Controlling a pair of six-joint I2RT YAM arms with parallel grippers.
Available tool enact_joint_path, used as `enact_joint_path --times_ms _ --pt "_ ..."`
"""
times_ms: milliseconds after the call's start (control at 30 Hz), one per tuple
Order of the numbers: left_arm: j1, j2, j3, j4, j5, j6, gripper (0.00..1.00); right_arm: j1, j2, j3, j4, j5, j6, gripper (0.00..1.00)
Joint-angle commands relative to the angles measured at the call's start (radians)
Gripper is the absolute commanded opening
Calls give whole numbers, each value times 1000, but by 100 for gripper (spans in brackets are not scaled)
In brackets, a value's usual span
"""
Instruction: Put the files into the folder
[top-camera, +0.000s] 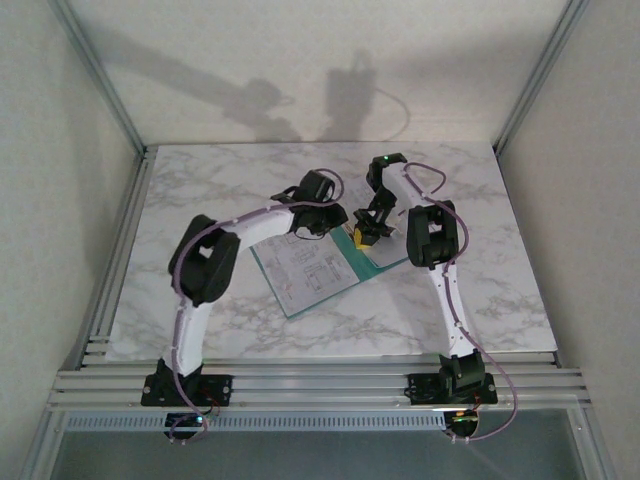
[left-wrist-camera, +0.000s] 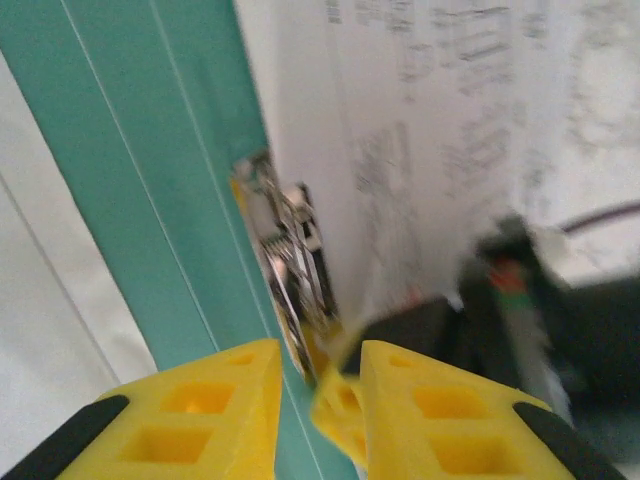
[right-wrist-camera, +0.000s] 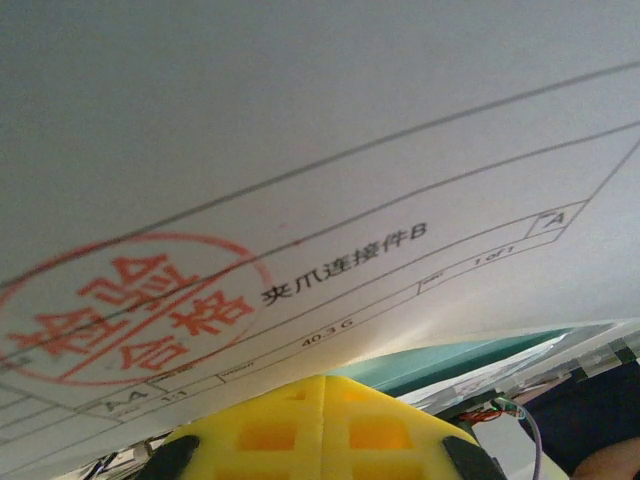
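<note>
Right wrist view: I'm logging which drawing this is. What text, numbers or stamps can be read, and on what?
"夹爪连接件B": title block of the white sheet
"A": boxed corner cell
"1 of 1": cell beside it
"40.3 G": lower cell
"A4": bottom-left cell
Red round stamp: characters too skewed to read surely
</note>
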Motion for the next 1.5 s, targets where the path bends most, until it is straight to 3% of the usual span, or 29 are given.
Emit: enact_joint_path --times_ms 0,367,1333,1467 --pt "2 68 74 -58 19 -17 28 10 100 -45 95 63 -2 0" --pt "-17 134 112 -60 38 -50 29 5 99 -51 100 66 -7 0" --pt "-76 266 182 -209 11 -17 18 5 94 -63 117 59 -6 0" --pt "-80 278 179 -232 -3 -6 12 5 91 -60 120 58 -2 0"
